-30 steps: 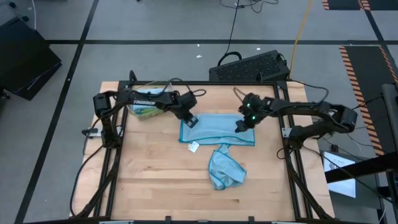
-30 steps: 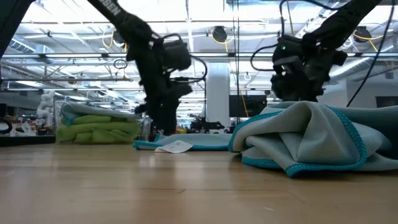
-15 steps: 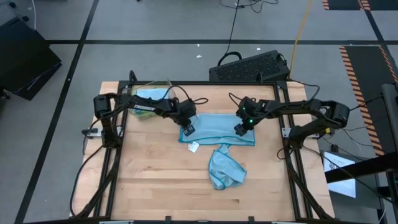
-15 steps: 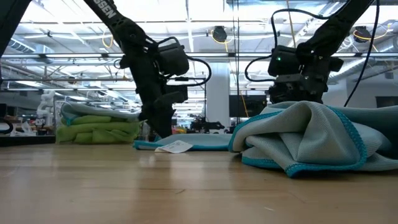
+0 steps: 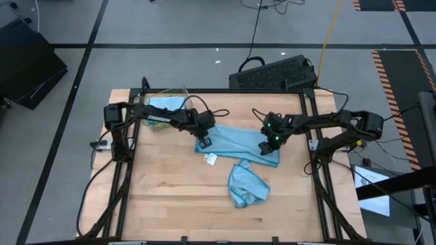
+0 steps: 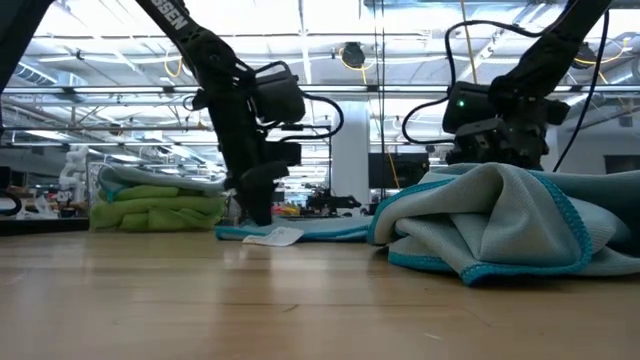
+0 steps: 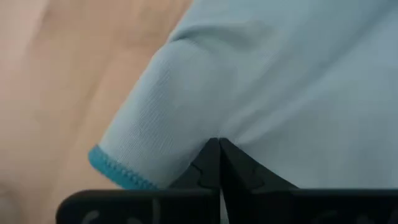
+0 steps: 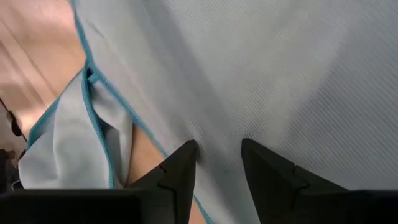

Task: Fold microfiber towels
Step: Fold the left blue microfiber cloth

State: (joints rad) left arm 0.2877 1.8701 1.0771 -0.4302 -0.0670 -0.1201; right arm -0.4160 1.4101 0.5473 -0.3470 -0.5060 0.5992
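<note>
Comparing this moment with a second ago, you will see that the left gripper (image 5: pixel 204 141) has closed: its fingers are now pressed together, pinching the left edge of the flat light blue towel (image 5: pixel 238 142), with a small fold of cloth bulging up above the fingertips in the left wrist view. That edge has slid slightly, so the towel no longer lies as a neat rectangle; it is skewed on the wooden table (image 5: pixel 163 197). The right gripper (image 5: pixel 264 148) has narrowed too and has come down onto the towel's right end, its fingers partly spread with cloth lying between and under them; you cannot tell whether they actually grip it.

The flat towel is soft, finely ribbed microfiber with a darker teal stitched hem, and its small white tag (image 5: pixel 212 160) sticks out from the near left corner. Just in front of this towel lies a second light blue towel (image 5: pixel 245 186), crumpled into a rounded heap of thick folds with the same teal hem. Behind and to the left of the flat towel, past the left arm, sits a stack of folded lime green towels (image 6: pixel 155 210) with a pale blue one on top.
</note>
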